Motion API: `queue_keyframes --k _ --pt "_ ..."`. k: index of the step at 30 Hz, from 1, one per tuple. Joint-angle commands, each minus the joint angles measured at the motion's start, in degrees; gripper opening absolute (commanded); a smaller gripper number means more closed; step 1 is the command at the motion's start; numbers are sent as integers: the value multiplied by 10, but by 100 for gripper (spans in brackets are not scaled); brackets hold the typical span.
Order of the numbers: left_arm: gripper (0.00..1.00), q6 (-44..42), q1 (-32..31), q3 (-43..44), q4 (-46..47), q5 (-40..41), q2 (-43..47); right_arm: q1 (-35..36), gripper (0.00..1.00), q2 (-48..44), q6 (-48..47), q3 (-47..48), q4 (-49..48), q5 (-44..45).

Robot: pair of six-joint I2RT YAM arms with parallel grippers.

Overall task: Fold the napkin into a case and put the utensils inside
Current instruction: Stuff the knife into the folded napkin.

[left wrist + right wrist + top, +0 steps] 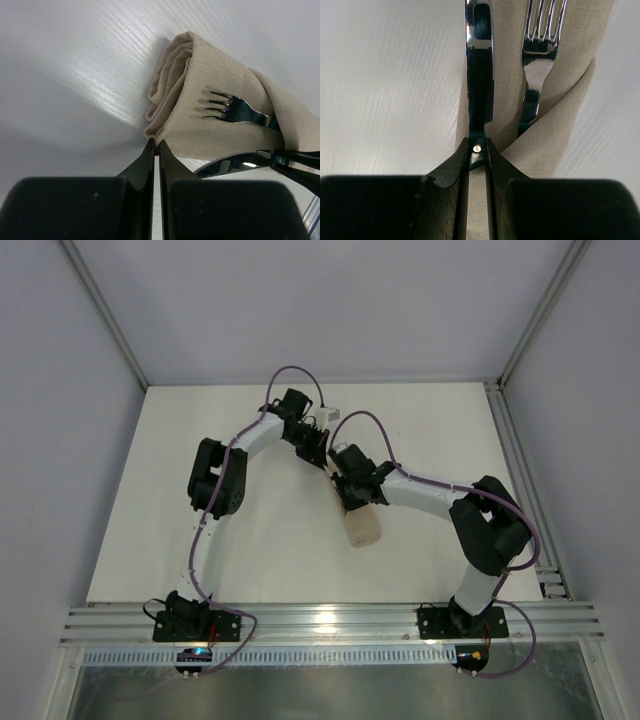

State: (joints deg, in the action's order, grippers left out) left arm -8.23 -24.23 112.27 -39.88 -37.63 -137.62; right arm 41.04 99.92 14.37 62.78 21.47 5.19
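Note:
The beige napkin (200,95) lies folded into a narrow case (364,528) on the white table. The fork (540,55) rests on the cloth, its dark green handle tucked under a diagonal fold. The knife (480,75) lies beside it along the case's edge. My right gripper (478,144) is shut on the green knife handle just behind the blade. My left gripper (155,142) is shut, its tips pinching the cloth at the rolled end of the case. From the left wrist, the fork (235,111) and the knife (240,164) lie side by side. My left gripper is at the case's far end and my right one over its middle in the top view.
The white tabletop (250,540) lies all round the case. Grey walls close off the back and sides, and an aluminium rail (330,622) at the near edge carries both arm bases. Purple cables loop above the wrists.

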Motion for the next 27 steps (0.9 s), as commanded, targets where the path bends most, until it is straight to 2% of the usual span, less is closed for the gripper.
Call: queue_keyframes --k 1,12,13,14,15,18,23,27 --pt "0 -21 5 -5 16 24 26 6 4 5 14 11 45 -1" --pt "0 -22 5 -5 16 21 29 7 4 6 20 -2 61 -12" --pt "0 -21 5 -5 15 19 29 7 7 5 17 1 56 -11" --pt "0 -20 5 -5 15 19 29 7 18 5 13 8 49 -8" --pt "0 -19 5 -5 15 17 29 7 22 6 1 16 47 -7" --pt "0 -16 4 -5 13 13 29 6 28 11 -23 62 50 5" --pt "0 -17 3 -5 8 10 34 5 31 28 -66 126 59 45" --pt "0 -19 3 -5 8 9 36 6 31 55 -97 144 28 36"
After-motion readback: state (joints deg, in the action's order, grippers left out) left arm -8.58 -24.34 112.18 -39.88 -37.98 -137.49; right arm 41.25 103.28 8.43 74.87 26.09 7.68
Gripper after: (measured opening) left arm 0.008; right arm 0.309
